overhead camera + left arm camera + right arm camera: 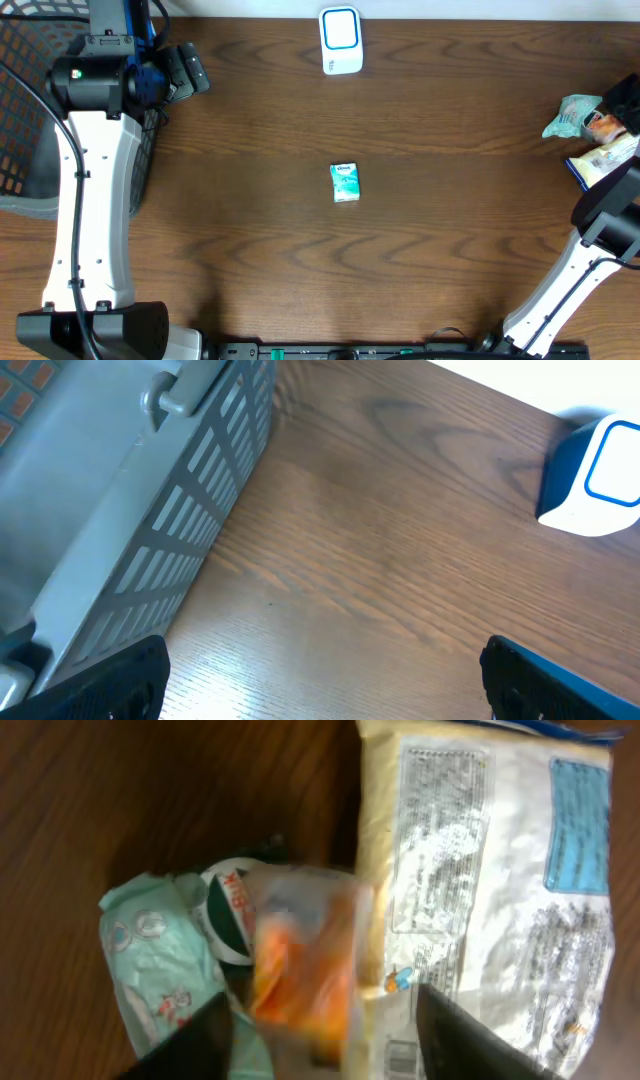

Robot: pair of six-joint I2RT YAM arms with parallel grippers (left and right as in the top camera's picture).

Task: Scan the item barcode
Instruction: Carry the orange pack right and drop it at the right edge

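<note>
The white and blue barcode scanner stands at the table's far edge and shows in the left wrist view's top right corner. A small teal box lies alone mid-table. At the right edge, a blurred orange packet sits between the fingers of my right gripper. The jaws stand apart, with a gap on the right side of the packet. My left gripper hangs wide open over bare wood beside the basket, holding nothing.
A grey mesh basket fills the far left corner, and its wall runs close by the left fingers. The right-edge pile holds a teal wipes pack, a round green-and-white item and a large white bag.
</note>
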